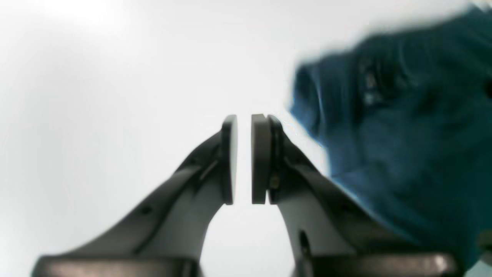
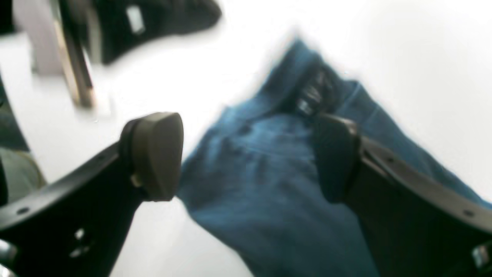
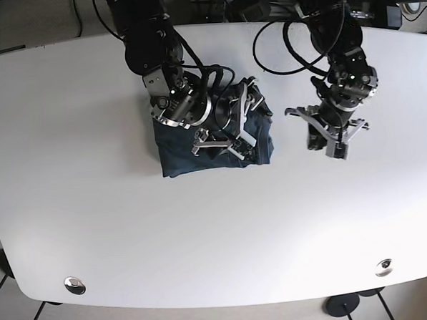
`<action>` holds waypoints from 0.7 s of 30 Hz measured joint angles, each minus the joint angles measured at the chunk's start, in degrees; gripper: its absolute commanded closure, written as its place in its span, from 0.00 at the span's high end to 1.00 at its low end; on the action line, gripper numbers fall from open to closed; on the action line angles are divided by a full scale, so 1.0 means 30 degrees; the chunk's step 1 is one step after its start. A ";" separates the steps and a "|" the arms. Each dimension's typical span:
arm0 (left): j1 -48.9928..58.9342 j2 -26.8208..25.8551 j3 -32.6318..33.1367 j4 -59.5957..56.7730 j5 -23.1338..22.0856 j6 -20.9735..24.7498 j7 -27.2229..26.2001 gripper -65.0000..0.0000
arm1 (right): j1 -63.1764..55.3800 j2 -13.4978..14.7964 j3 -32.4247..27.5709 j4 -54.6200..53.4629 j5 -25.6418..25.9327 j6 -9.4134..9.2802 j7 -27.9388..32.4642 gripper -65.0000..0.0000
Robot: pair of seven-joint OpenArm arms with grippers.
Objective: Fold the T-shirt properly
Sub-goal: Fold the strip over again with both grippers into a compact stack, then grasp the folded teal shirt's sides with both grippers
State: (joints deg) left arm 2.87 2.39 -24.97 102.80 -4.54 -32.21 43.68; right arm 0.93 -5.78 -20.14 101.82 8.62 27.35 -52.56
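Note:
The dark blue T-shirt (image 3: 177, 151) lies folded into a compact rectangle on the white table (image 3: 94, 209), midway across, toward the back. My right gripper (image 3: 230, 127) hangs over the shirt's right part with its jaws wide apart and nothing between them. In the right wrist view the shirt (image 2: 261, 192) fills the gap of that gripper (image 2: 248, 127), blurred. My left gripper (image 3: 326, 145) is over bare table to the right of the shirt. In the left wrist view the gripper (image 1: 244, 119) shows its pads almost together and empty, with the shirt (image 1: 403, 154) off to the right.
Black cables (image 3: 279, 49) run from both arms to the table's far edge. Two metal fittings (image 3: 75, 285) (image 3: 382, 266) sit near the front corners. Dark gear (image 2: 146, 19) shows past the table edge in the right wrist view.

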 measured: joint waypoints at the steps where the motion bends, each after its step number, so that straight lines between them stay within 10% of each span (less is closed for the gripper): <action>1: 0.0036 0.0000 -0.1297 0.0321 0.0007 -0.0022 0.0000 0.07 | -0.0044 0.0022 0.0015 0.0335 0.0058 0.0022 0.0000 0.77; 11: 0.0860 -0.3002 -0.8269 -0.0517 0.0087 -0.2688 0.0080 0.07 | -0.1515 0.1195 -0.0503 0.2084 -0.0291 0.0029 0.0015 0.77; 21: 0.1421 -0.2929 -0.6222 -0.0364 0.0073 -0.2637 0.0036 0.07 | -0.1515 0.2594 -0.3322 -0.1661 0.0007 -0.0036 0.1902 0.77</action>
State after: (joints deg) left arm 7.14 -6.39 -43.64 101.71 -4.32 -40.12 43.79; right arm -3.62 2.00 -30.11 96.84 8.64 27.24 -46.85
